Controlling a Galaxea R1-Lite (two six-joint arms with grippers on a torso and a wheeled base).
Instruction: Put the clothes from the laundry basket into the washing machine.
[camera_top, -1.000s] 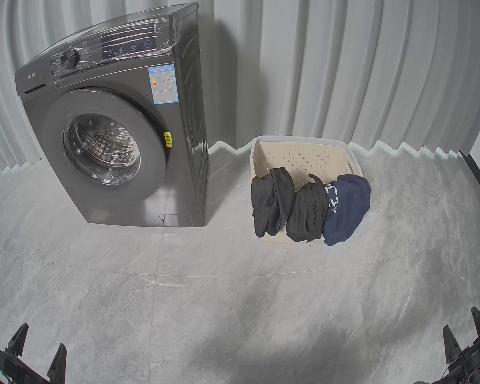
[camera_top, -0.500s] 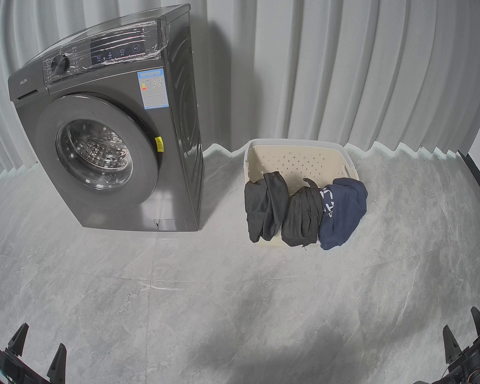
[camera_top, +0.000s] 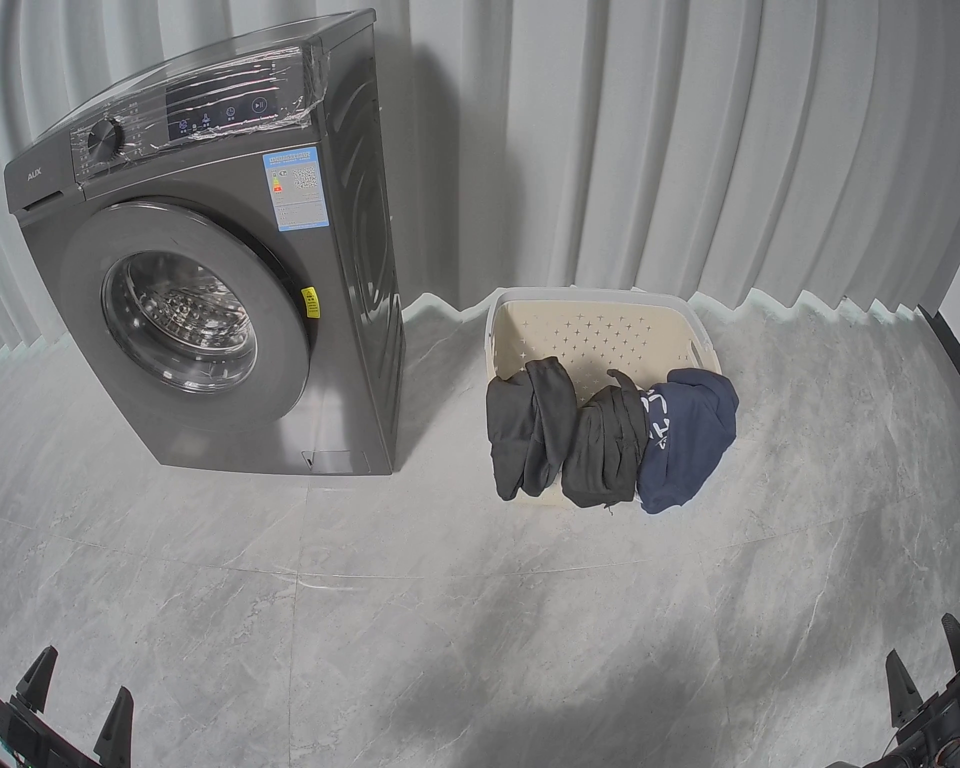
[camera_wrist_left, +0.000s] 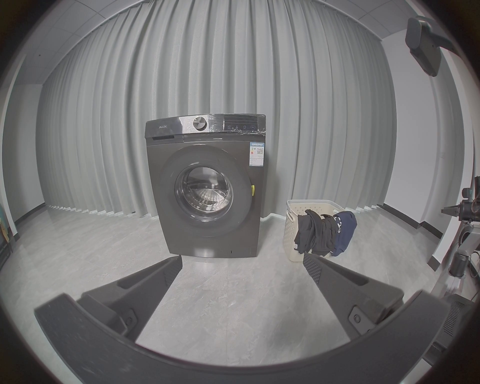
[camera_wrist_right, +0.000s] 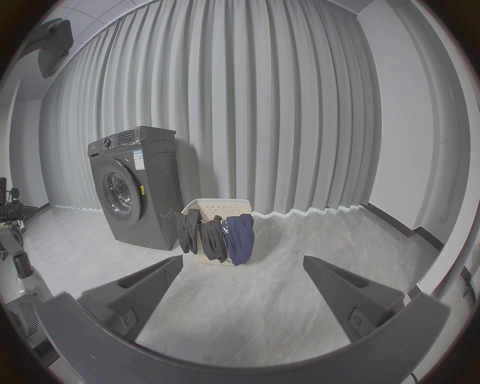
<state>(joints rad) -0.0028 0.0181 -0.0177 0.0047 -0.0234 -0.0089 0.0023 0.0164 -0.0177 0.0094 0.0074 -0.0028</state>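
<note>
Only viewpoint drift; clothes (camera_top: 610, 440) over laundry basket (camera_top: 590, 296) front; left pincer (camera_top: 83, 672), right pincer (camera_top: 922, 640) cropped, wide, empty.

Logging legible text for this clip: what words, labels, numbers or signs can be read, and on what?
Washer brand mark, top corner: a brand name, not quoted.
Blue label on its front: too small.
Yellow sticker by the door: too small.
Panel icons: too small.
Navy garment, white print: folded, unreadable.

Three distant views toward washing machine (camera_top: 330, 330)
</note>
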